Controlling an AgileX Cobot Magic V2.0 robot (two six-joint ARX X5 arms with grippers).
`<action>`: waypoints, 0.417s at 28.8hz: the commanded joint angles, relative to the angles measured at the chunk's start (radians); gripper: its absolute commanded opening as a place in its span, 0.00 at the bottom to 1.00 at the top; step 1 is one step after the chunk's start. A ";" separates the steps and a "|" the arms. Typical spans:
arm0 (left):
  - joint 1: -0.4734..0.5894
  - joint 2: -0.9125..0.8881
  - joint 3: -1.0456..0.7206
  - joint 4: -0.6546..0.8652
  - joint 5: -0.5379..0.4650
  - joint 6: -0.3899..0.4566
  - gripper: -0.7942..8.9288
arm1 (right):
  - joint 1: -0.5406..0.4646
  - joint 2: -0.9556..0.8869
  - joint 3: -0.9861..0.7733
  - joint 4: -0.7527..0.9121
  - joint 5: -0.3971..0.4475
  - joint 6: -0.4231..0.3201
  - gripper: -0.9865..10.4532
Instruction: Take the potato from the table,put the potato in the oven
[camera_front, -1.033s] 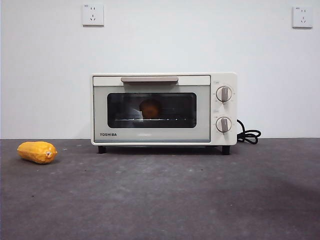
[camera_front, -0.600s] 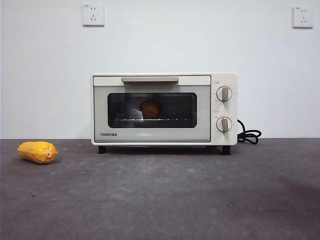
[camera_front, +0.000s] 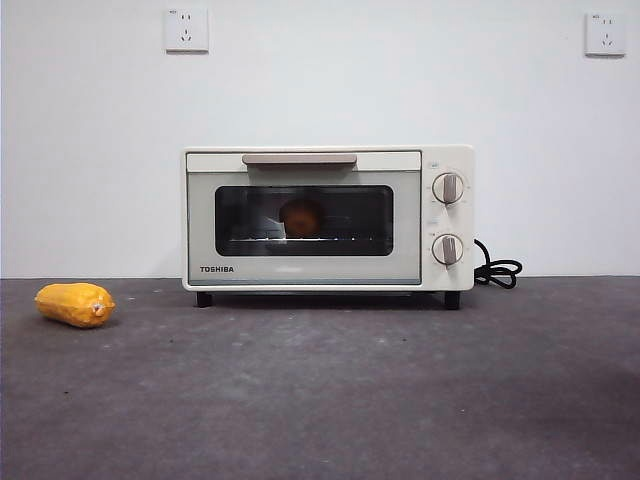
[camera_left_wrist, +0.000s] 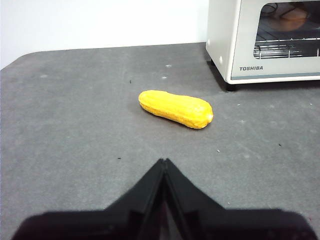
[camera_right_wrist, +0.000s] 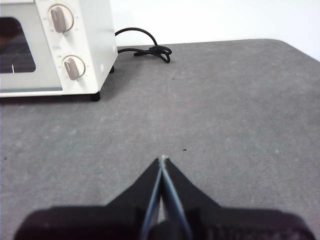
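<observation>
Both claws clenched w/ nothing between: left gripper (camera_left_wrist: 164, 162) and right gripper (camera_right_wrist: 162, 159) hang over the bare matte grey table (camera_front: 330, 400), well apart from everything. Little left to go wrong; a stray arm move could bump the ridged yellow vegetable (camera_front: 75, 304) nearer by. Farther back, the boxy cream oven (camera_front: 328, 218), door closed; the potato (camera_front: 301, 217), a round orange-brown lump, sits inside on the wire rack behind dark glass.

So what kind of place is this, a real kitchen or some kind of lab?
Probably a lab test bench, not a kitchen: a lone toaster oven on a bare grey table, plain white wall with sockets.
</observation>
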 joint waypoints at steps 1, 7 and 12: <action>0.003 0.001 -0.010 0.010 0.003 -0.006 0.08 | -0.001 -0.003 -0.006 -0.004 0.003 0.058 0.09; 0.003 0.002 -0.010 0.010 0.003 -0.006 0.08 | -0.001 -0.003 -0.006 -0.004 0.010 0.033 0.09; 0.003 0.002 -0.010 0.010 0.003 -0.006 0.08 | -0.001 -0.003 -0.006 -0.001 0.010 0.033 0.09</action>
